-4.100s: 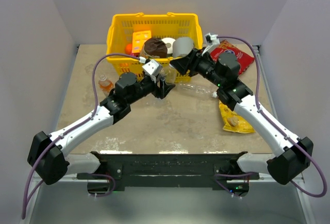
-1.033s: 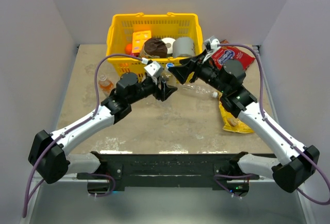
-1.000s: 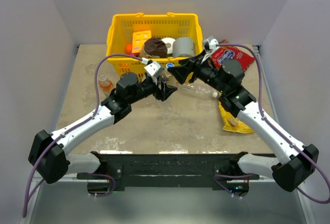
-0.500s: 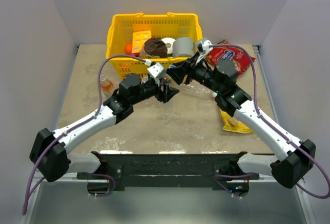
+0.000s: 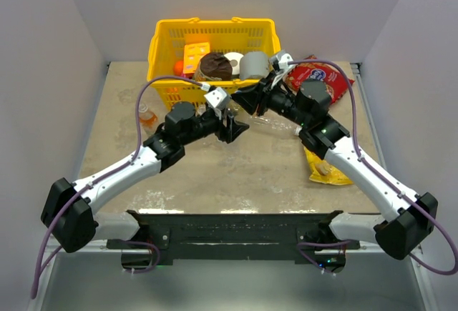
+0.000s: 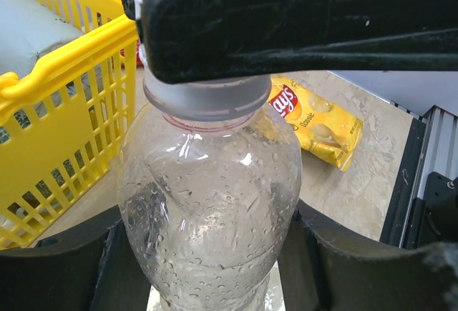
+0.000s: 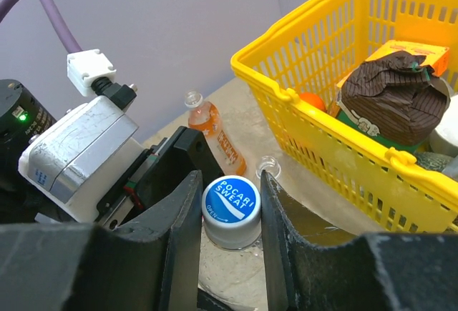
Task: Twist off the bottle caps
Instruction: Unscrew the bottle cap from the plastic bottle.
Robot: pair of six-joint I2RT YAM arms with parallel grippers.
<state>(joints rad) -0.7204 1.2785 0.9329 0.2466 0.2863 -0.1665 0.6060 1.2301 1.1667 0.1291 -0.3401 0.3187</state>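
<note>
My left gripper (image 6: 207, 254) is shut on a clear bottle (image 6: 207, 196) beaded with droplets and holds it upright by its body. Its whitish bottle cap (image 7: 230, 202) has a blue "Pocari Sweat" face. My right gripper (image 7: 229, 204) is closed on this cap from the side, one finger on each side. In the top view the two grippers meet in front of the basket, left (image 5: 232, 126) and right (image 5: 243, 102). An orange-drink bottle (image 7: 215, 136) stands behind with an open mouth. A second clear bottle (image 5: 275, 124) lies on the table.
A yellow basket (image 5: 163, 43) with a brown bundle, rolls and a grey can stands just behind the grippers. A yellow chips bag (image 5: 325, 168) and a red bag (image 5: 322, 75) lie to the right. Another open clear bottle mouth (image 7: 268, 162) shows beside the basket.
My right gripper has closed on the cap of the held bottle. My left arm has shifted slightly right with the bottle.
</note>
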